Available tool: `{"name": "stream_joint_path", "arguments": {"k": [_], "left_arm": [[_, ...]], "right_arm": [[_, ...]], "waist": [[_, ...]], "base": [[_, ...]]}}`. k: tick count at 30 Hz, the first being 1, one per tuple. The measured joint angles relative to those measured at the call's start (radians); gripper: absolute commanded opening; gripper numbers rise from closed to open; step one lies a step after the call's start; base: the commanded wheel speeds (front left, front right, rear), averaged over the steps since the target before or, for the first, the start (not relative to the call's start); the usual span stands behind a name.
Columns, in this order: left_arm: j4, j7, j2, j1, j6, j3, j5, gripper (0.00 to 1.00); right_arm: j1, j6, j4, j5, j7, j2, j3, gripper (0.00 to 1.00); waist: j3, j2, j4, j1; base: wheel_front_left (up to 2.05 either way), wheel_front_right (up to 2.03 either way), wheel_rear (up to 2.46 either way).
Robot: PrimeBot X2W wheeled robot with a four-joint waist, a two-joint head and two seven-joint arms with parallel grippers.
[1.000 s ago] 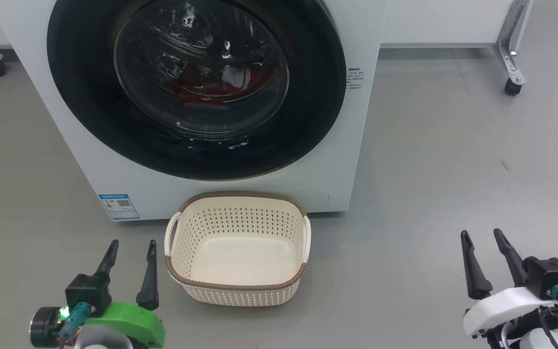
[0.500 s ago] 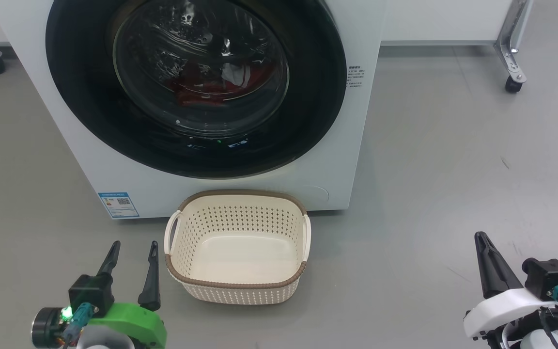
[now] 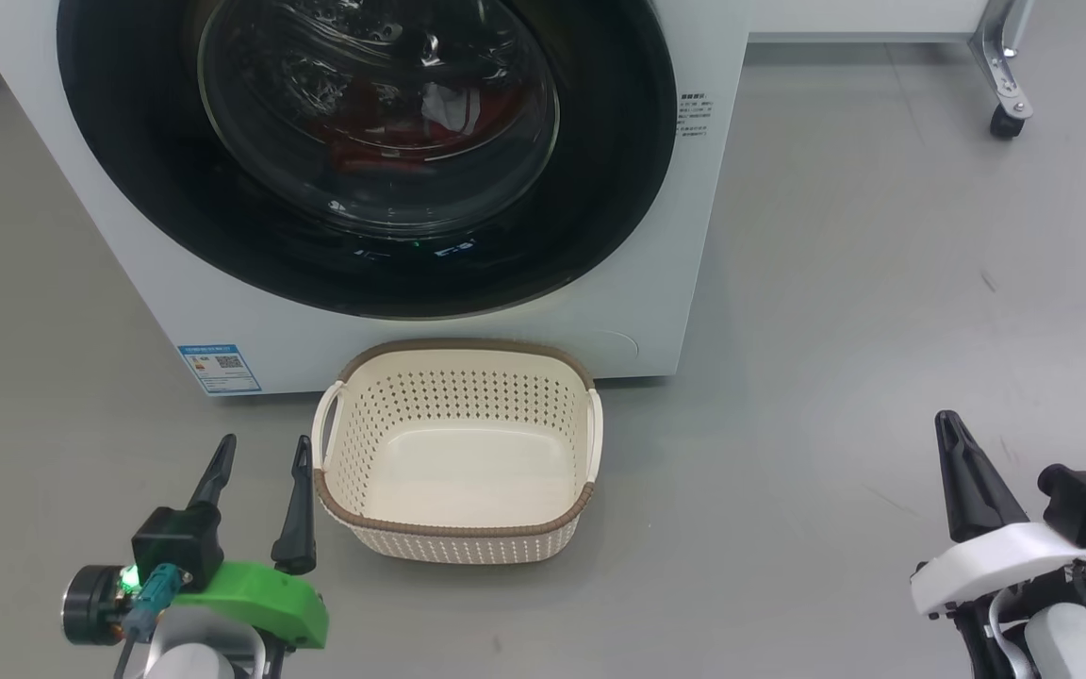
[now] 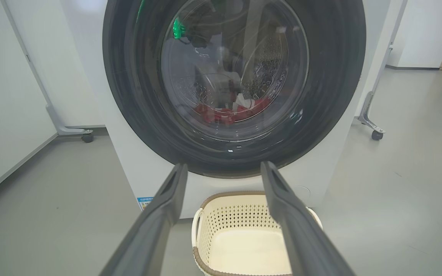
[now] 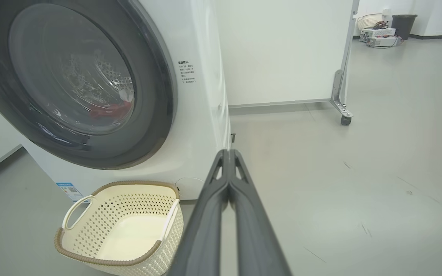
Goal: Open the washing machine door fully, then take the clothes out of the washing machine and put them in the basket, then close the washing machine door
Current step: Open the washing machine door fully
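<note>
Door (image 3: 364, 273) sitting shut at 12 o'clock (clothes (image 3: 364, 141) lying behind it), basket (image 3: 453, 530) standing below, left pincer (image 3: 263, 445) gaping at 8 o'clock, right pincer (image 3: 950, 424) pressing together at 4 o'clock

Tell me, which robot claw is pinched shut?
The right gripper, on the white wrist: its dark fingers touch. The left gripper, on the green wrist, has fingers apart.

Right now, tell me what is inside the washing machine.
Through the glass of the shut door, red clothes with a white patch lie low in the steel drum. The door's black rim and reflections cover the rest; how many pieces cannot be told.
</note>
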Motion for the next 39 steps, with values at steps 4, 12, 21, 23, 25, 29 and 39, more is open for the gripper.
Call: {"name": "stream_joint_path", "arguments": {"k": [4, 12, 21, 23, 25, 29, 39], "left_arm": [[-0.005, 0.000, -0.003, -0.012, 0.000, 0.006, 0.001, 1.00], [-0.024, 0.000, -0.007, -0.032, 0.000, 0.013, 0.013, 1.00], [-0.042, -0.001, -0.012, -0.082, -0.002, 0.011, 0.028, 1.00], [-0.048, -0.001, -0.014, -0.092, -0.006, 0.009, 0.034, 1.00], [-0.054, -0.001, -0.017, -0.105, -0.008, 0.005, 0.041, 1.00], [-0.064, -0.001, -0.022, -0.133, -0.009, -0.009, 0.059, 1.00], [-0.090, -0.001, -0.029, -0.199, -0.010, -0.017, 0.061, 1.00]], "right_arm": [[-0.026, 0.027, 0.003, 0.080, 0.012, 0.018, -0.033, 0.00], [-0.130, 0.087, 0.024, 0.398, 0.092, 0.134, -0.146, 0.00], [-0.277, 0.098, 0.039, 0.765, 0.285, 0.163, -0.225, 0.00], [-0.315, 0.098, 0.039, 0.815, 0.327, 0.158, -0.236, 0.00], [-0.350, 0.098, 0.038, 0.860, 0.368, 0.157, -0.245, 0.00], [-0.419, 0.098, 0.037, 0.938, 0.443, 0.155, -0.259, 0.00], [-0.620, 0.085, 0.026, 1.038, 0.584, 0.124, -0.270, 0.00]], "waist": [[0.021, 0.0000, -0.001, 0.0000], [0.074, 0.0000, -0.008, 0.0000], [0.141, 0.0000, -0.013, 0.0000], [0.158, 0.0000, -0.012, 0.0000], [0.175, 0.0000, -0.011, 0.0000], [0.213, 0.0000, -0.006, 0.0000], [0.311, 0.0000, 0.018, 0.0001]], "base": [[0.00, 0.00, 0.00], [0.00, 0.00, 0.00], [0.00, 0.00, 0.00], [0.00, 0.00, 0.00], [0.00, 0.00, 0.00], [0.00, 0.00, 0.00], [0.00, 0.00, 0.00]]}}
